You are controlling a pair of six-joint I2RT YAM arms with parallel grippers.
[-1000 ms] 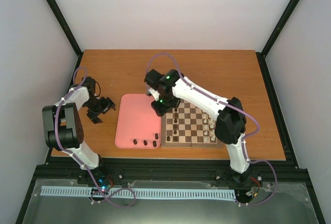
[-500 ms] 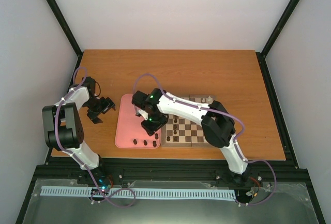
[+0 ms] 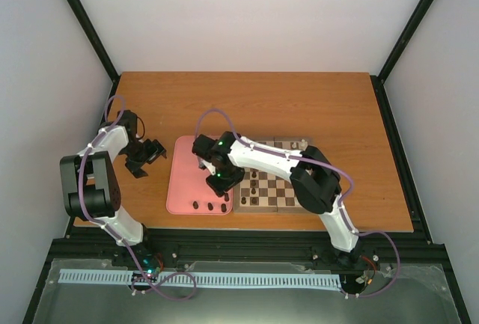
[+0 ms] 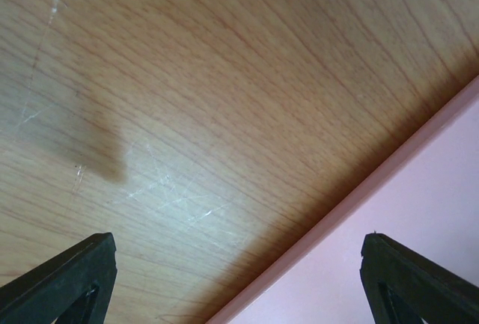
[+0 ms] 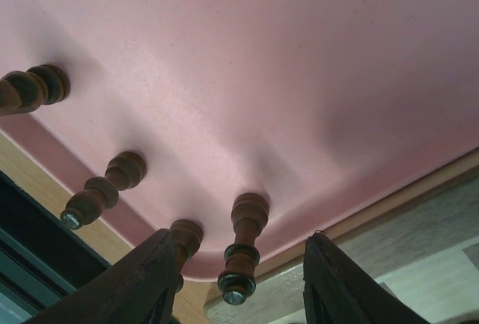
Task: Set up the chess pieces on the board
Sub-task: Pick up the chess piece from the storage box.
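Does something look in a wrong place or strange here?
Nothing looks broken. Four dark chess pieces stand upright on the pink tray, near its front edge, not yet on the board.

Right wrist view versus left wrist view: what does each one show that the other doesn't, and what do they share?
Only the right wrist view: four dark chess pieces standing near a corner of the pink tray, one of them between the open fingers of the right claw. Only the left wrist view: a broad, scratched stretch of bare table under the left claw. Both: the pink tray and its rim, some wood beside it, and an open claw at the bottom edge.
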